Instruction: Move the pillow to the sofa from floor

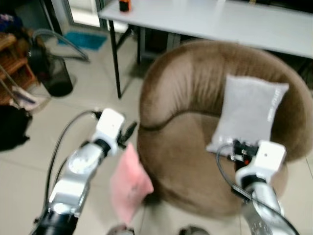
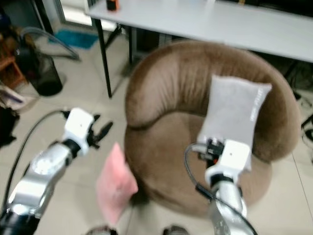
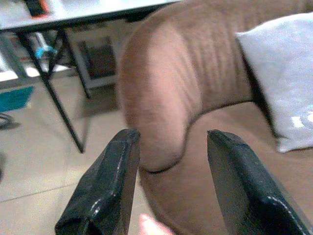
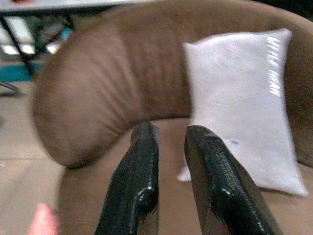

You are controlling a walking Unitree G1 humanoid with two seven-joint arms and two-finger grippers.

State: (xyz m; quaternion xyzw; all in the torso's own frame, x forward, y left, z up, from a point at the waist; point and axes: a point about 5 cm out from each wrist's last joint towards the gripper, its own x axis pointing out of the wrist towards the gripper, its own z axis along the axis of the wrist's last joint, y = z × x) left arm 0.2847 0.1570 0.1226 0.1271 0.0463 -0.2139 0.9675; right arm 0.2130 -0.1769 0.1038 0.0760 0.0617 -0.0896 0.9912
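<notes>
A floor of pale beige tiles [image 1: 29, 166] is seen from the left eye, with a round brown velvet sofa chair [image 1: 186, 161] standing on it. Behind the chair stands a long grey table on black legs [image 1: 205, 22], and a dark mesh waste bin [image 1: 54, 73] sits far off the left gripper's outer side. A flat pink fabric pillow [image 1: 129, 183] is leaned on edge against the chair's base, just below and inward of the left gripper [image 1: 128, 132]; its long axis runs roughly upright, tilted slightly, with one corner pointing up toward the fingers. The pillow is not gripped. A light grey rectangular cushion [image 1: 247, 112] is propped against the chair's backrest, just ahead of the right gripper [image 1: 239, 149].

From the right eye the same scene is shown, and the left gripper's black fingers [image 2: 101, 131] are more plainly made out, apart from the pink pillow below them.

In the left wrist view the two fingers [image 3: 105, 191] are held well apart with nothing between them; the chair's rounded arm lies ahead, and a pink corner of the pillow is glimpsed just beneath them.

In the right wrist view the fingers [image 4: 134, 186] are close together with a narrow gap and nothing clamped; the grey cushion stands ahead, and a pink edge is seen off to the side, low down.
</notes>
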